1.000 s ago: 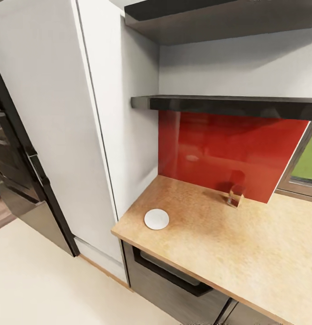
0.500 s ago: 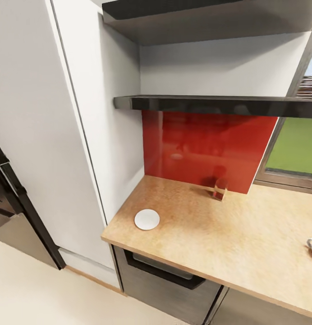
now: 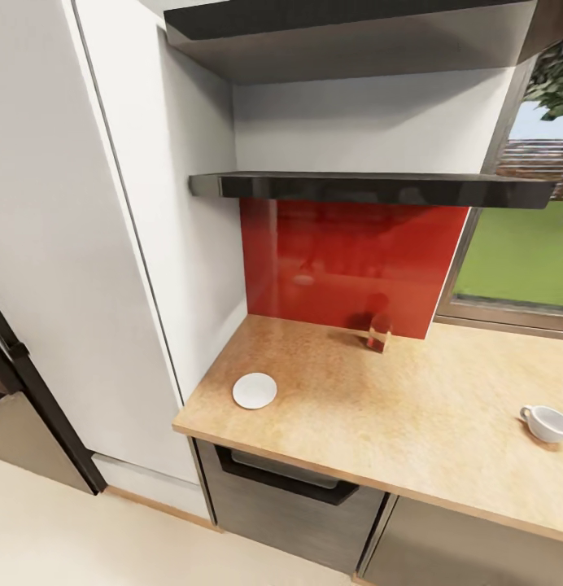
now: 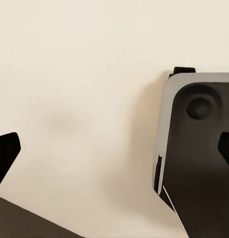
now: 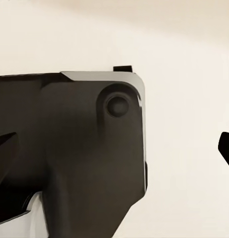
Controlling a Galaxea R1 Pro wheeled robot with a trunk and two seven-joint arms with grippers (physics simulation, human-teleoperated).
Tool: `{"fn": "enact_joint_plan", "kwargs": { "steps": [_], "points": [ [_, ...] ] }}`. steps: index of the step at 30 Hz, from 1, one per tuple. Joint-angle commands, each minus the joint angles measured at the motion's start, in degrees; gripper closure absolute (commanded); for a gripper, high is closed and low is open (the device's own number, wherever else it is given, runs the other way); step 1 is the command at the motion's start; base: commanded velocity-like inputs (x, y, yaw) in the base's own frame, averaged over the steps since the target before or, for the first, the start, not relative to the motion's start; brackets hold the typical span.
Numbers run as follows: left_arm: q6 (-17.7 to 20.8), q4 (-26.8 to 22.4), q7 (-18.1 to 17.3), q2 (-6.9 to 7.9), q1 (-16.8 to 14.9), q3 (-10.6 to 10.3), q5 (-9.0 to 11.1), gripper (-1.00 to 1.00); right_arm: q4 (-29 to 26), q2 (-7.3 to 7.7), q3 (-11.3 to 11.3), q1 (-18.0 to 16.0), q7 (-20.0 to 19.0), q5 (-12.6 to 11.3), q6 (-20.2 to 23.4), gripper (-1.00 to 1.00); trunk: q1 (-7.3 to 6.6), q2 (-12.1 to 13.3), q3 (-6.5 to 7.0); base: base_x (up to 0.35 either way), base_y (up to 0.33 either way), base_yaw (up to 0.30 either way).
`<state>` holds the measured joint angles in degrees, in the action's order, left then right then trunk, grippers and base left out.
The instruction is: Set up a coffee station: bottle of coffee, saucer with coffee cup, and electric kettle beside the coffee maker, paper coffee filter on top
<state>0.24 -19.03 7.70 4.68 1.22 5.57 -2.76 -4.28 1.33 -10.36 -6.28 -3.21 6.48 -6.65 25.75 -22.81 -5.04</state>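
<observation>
Here the saucer lies flat near the table's left end, the cup well apart at right; both look light, brittle, rim-graspable. Both arms' jaws stand apart.

On the counter there is 1 saucer, 1 coffee cup and 1 small brownish item against the red backsplash, too blurred to name. The wall carries 2 black shelf boards: 1 thin kitchen shelf and 1 thicker board.
</observation>
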Motion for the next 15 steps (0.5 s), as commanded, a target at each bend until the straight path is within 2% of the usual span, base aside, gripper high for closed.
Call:
{"fn": "enact_joint_plan", "kwargs": {
  "steps": [1, 8, 12, 13, 14, 15],
  "points": [
    [-0.3, -0.1, 0.0, -0.03, 0.1, 0.2, -0.3, -1.00, 0.0, 0.00, -0.5, 0.0, -0.2, 0.6, -0.2, -1.00, 0.03, -0.1, -0.11, -0.001, 0.001, -0.003],
    [-5.0, -0.4, -0.1, 0.17, -0.4, 0.3, -0.2, -1.00, -0.2, -0.01, -0.7, 0.0, -0.1, 0.5, -0.2, -1.00, 0.03, -0.1, -0.09, 0.000, 0.000, -0.001],
    [-5.3, -2.5, -1.8, 0.43, -2.2, 0.3, -0.2, -1.00, -0.2, -0.01, -0.8, 0.0, -0.1, 0.4, -0.2, -1.00, 0.03, -0.1, -0.02, 0.000, 0.000, 0.000],
    [-5.3, -3.7, -4.0, 0.54, -2.9, 0.4, -0.2, -1.00, -0.2, -0.01, -0.8, 0.0, -0.1, 0.4, -0.2, -1.00, 0.03, -0.1, -0.01, 0.000, 0.000, 0.000],
    [-4.9, -8.1, -16.5, 1.10, -6.9, 0.7, 0.0, -1.00, -0.9, -0.08, -0.7, -0.1, -0.4, 0.5, -0.4, -1.00, 0.03, -0.1, -0.01, 0.000, 0.000, 0.000],
    [-4.8, -8.6, -19.5, 1.30, -7.9, 0.8, 0.1, -1.00, -1.8, -0.09, -0.6, -0.1, -0.4, 0.5, -0.4, -1.00, 0.03, -0.1, -0.01, 0.000, 0.000, 0.000]
  ]
}}
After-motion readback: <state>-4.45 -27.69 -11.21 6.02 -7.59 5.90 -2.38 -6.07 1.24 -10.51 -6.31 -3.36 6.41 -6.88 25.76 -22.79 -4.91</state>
